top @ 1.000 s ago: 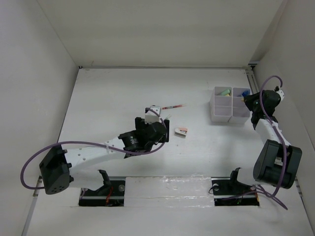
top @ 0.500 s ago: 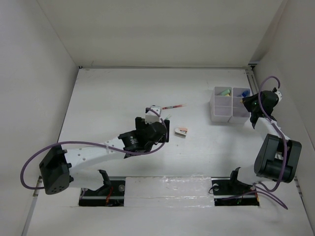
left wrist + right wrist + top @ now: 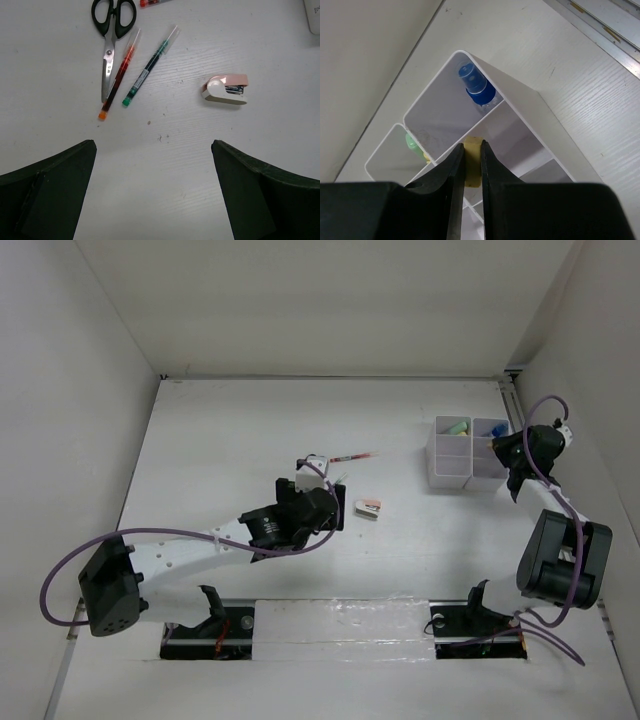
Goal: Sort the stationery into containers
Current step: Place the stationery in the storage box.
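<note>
The white organizer box (image 3: 452, 468) stands at the right rear; its dividers fill the right wrist view (image 3: 520, 100). My right gripper (image 3: 506, 448) (image 3: 472, 145) is shut on the small yellowish block (image 3: 473, 167), held above a divider. A green marker (image 3: 412, 142) and a blue-capped item (image 3: 475, 87) sit in far compartments. My left gripper (image 3: 335, 502) (image 3: 152, 145) is open and empty above bare table. Ahead of it lie black-handled scissors (image 3: 112, 30), a red pen (image 3: 120, 75), a green pen (image 3: 147, 70) and the white-pink stapler (image 3: 226, 90) (image 3: 368, 507).
Another thin red pen (image 3: 350, 456) lies just beyond the left gripper, its end showing at the top edge of the left wrist view (image 3: 150, 2). White walls close in the table on three sides. A metal rail (image 3: 600, 20) runs along the right wall.
The right arm has shifted slightly beside the box, with the yellowish block still in its jaws. The left arm has not moved.
</note>
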{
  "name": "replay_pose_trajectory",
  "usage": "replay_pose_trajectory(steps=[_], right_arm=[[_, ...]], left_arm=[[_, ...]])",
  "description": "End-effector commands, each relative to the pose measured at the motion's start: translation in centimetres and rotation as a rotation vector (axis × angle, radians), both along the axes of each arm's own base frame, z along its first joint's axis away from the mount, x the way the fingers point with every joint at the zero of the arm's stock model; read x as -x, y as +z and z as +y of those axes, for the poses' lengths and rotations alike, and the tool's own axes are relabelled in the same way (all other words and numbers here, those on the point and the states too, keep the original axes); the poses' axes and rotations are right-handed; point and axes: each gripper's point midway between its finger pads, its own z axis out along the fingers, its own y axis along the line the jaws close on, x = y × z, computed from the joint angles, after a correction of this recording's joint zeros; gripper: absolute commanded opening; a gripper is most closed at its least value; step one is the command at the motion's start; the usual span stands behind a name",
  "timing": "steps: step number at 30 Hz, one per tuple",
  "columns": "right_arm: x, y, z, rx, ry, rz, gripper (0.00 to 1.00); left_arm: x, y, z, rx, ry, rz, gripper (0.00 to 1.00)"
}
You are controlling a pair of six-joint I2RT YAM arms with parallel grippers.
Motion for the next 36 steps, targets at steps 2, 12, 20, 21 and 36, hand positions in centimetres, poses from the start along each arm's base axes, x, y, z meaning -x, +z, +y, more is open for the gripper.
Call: replay_pose_trajectory(steps=[2,12,20,21,36], right_arm=[[-0.8,0.6,-0.4,0.01,0.0,-0.048,0.03],[-1.2,0.9,-0.5,-0.003,-0.007,-0.061,0.07],[-1.2,0.0,-0.5,-0.011,-0.007,-0.04,0.15],[-1.0,-0.4,-0.3,-0.017,0.001,-0.033,0.17],[-0.9,-0.6,-0.3,-0.017,0.001,-0.033,0.44]], left_arm=[[0.2,1.1,-0.3,0.045,-0.028,-0.019,1.0],[0.4,0.5,-0.5,0.039,-0.054,-0.014,1.0],[0.5,0.6,-0.7,0.036,-0.071,-0.018,1.0],[0.5,0.6,-0.7,0.036,-0.071,-0.018,1.0],[0.6,0.6,-0.8,0.038,-0.078,-0.013,1.0]])
